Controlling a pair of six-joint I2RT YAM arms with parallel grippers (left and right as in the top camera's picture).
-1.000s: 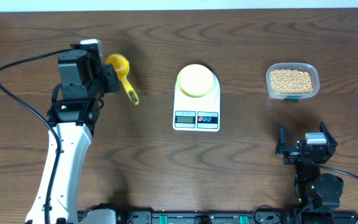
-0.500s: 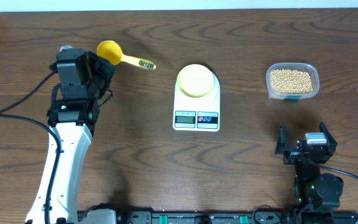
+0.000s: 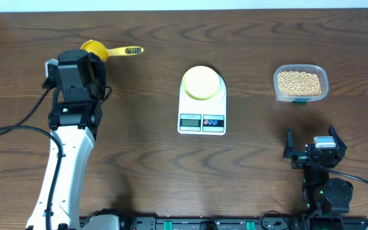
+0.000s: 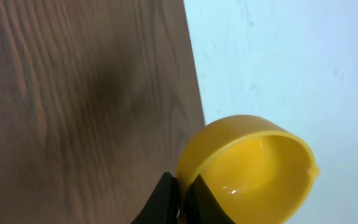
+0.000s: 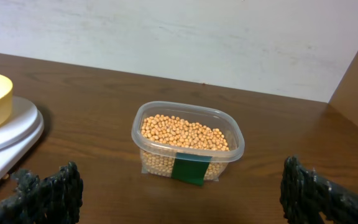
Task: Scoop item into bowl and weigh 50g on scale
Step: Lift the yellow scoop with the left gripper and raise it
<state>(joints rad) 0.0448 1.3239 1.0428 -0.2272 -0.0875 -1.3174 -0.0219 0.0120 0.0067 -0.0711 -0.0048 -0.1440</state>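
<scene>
Running crosswise, the yellow scoop (image 3: pixel 96 48) points its handle right.

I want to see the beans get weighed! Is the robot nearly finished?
Not nearly. Done: the small pale yellow-green bowl sits on the white digital scale. In hand: the left gripper pinches the rim of the bright yellow plastic scoop, which is empty. Left: the tan beans lie in the clear plastic tub, and the bowl looks empty, so scooping and weighing are not yet begun. The right gripper rests open.
</scene>
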